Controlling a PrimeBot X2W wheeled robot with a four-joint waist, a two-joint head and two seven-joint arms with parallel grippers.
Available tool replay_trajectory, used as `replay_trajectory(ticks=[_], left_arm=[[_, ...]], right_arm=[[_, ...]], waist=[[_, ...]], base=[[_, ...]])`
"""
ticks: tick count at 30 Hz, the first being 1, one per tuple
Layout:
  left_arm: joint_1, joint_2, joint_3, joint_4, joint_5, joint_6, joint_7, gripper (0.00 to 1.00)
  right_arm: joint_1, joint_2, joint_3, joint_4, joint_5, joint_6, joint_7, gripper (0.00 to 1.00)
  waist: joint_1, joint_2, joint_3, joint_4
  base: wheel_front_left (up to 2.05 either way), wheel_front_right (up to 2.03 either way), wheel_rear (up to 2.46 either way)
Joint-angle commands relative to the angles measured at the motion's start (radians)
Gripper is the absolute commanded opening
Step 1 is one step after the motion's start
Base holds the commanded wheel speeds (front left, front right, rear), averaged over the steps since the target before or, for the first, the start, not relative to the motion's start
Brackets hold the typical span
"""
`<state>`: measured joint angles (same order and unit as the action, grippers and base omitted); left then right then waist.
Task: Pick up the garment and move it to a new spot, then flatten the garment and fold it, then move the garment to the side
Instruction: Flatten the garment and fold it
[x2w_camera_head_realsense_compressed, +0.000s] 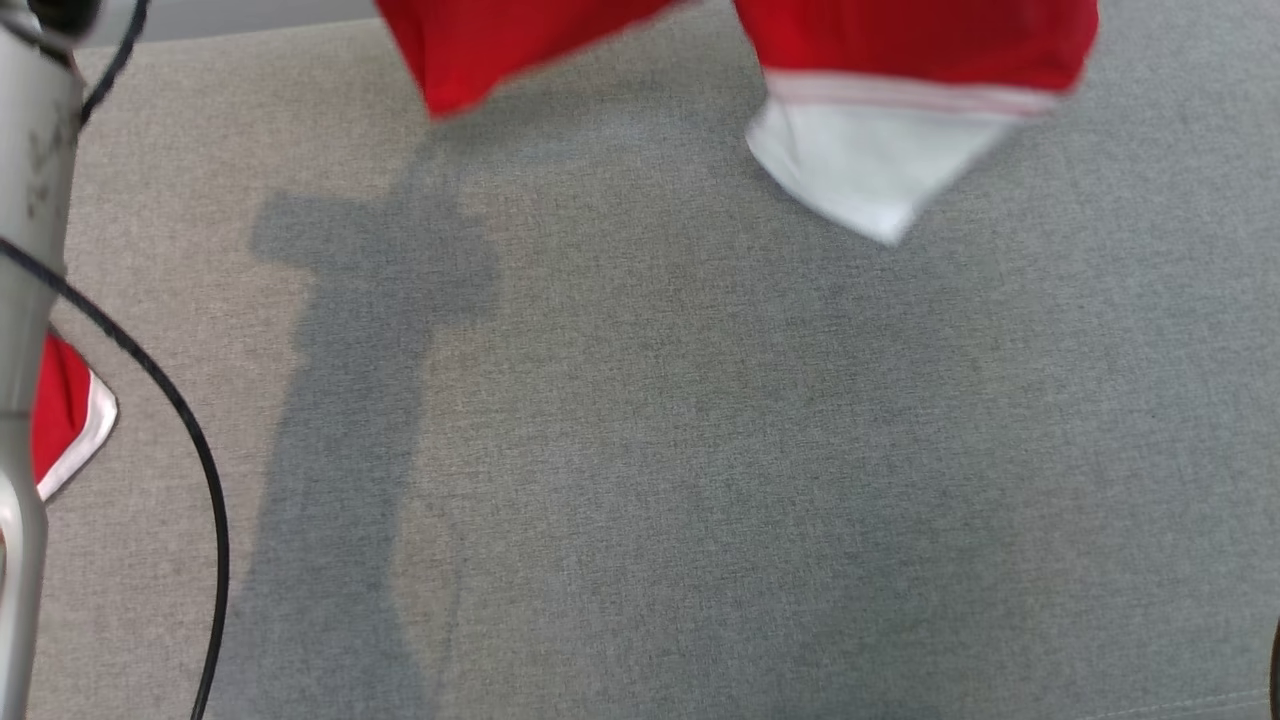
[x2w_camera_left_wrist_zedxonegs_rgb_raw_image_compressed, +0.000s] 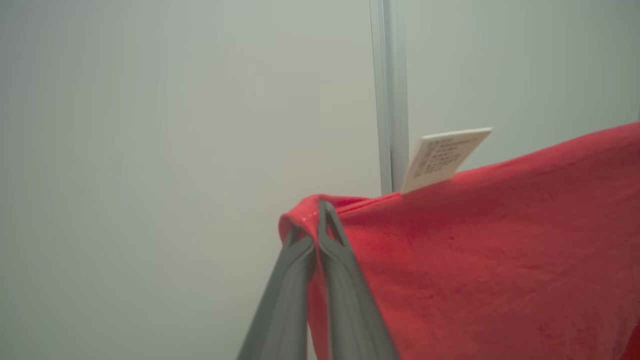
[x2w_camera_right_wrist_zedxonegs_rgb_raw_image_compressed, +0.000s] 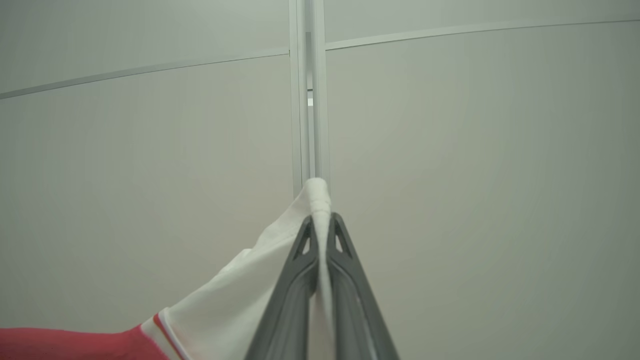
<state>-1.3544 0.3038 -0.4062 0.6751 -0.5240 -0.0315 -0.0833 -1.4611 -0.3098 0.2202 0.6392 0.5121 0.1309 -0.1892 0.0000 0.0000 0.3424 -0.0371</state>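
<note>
Red soft-cloth garment (x2w_camera_head_realsense_compressed: 900, 50) with white panels and white trim is up in the air, off the grey woven table cover (x2w_camera_head_realsense_compressed: 700, 450), strung between both arms. Head view catches its lower parts hanging along the top edge: red flap at left, white pointed panel (x2w_camera_head_realsense_compressed: 870, 170) at right, both blurred. A separate red cloth with white edging (x2w_camera_head_realsense_compressed: 65, 420) lies on the table cover beside the pale left forearm (x2w_camera_head_realsense_compressed: 30, 200).

Left gripper (x2w_camera_left_wrist_zedxonegs_rgb_raw_image_compressed: 317, 220): jaws fully closed, pinching a rolled red edge right at the fingertips. A white printed label (x2w_camera_left_wrist_zedxonegs_rgb_raw_image_compressed: 440, 157) sticks up from that edge just beside it. Right gripper (x2w_camera_right_wrist_zedxonegs_rgb_raw_image_compressed: 320, 225): jaws closed too, thin white hem squeezed between them, a little poking past the tips.

Risks, judged from this:
- Both pinches are shallow, at the tips. A tug or swing can pull the hem out, and that side drops in a heap.
- The cloth sags between the grippers, so it is not taut. Lowered like this, the hanging flaps likely land first and fold under, leaving creases to flatten.
- The separate red cloth by the left forearm sits near the black cable (x2w_camera_head_realsense_compressed: 190, 450). It may snag or drag when the arm moves.
- The grip points look uneven (red edge versus white hem), so it may land skewed.
</note>
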Motion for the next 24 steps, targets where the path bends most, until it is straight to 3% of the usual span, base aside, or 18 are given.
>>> replay_trajectory(ticks=[1, 8, 14, 18, 24], left_arm=[[-0.044, -0.002, 0.0, 0.048, 0.009, -0.007, -0.024, 0.0], [-0.139, -0.035, -0.008, 0.24, 0.016, -0.031, -0.111, 0.0], [-0.098, -0.072, -0.012, 0.373, -0.022, -0.074, -0.135, 0.0], [0.021, -0.094, -0.025, 0.409, -0.049, -0.091, -0.162, 0.0], [0.287, -0.108, -0.001, 0.353, -0.101, -0.098, -0.18, 0.0]], right_arm=[[-0.051, 0.01, 0.009, 0.044, 0.018, 0.0, -0.025, 0.0], [-0.139, 0.057, 0.107, 0.218, 0.053, 0.0, -0.058, 0.0], [-0.066, 0.052, 0.214, 0.298, 0.145, 0.0, -0.051, 0.0], [0.088, 0.024, 0.292, 0.245, 0.235, 0.0, -0.059, 0.0], [0.458, -0.052, 0.366, 0.064, 0.385, 0.0, -0.074, 0.0]], waist=[[0.0, 0.0, 0.005, -0.002], [0.0, 0.0, 0.033, -0.011], [0.0, 0.0, 0.079, -0.01], [0.0, 0.0, 0.087, 0.0], [0.0, 0.0, 0.061, 0.008]], base=[[0.0, 0.0, 0.0], [0.0, 0.0, 0.0], [0.0, 0.0, 0.0], [0.0, 0.0, 0.0], [0.0, 0.0, 0.0]])
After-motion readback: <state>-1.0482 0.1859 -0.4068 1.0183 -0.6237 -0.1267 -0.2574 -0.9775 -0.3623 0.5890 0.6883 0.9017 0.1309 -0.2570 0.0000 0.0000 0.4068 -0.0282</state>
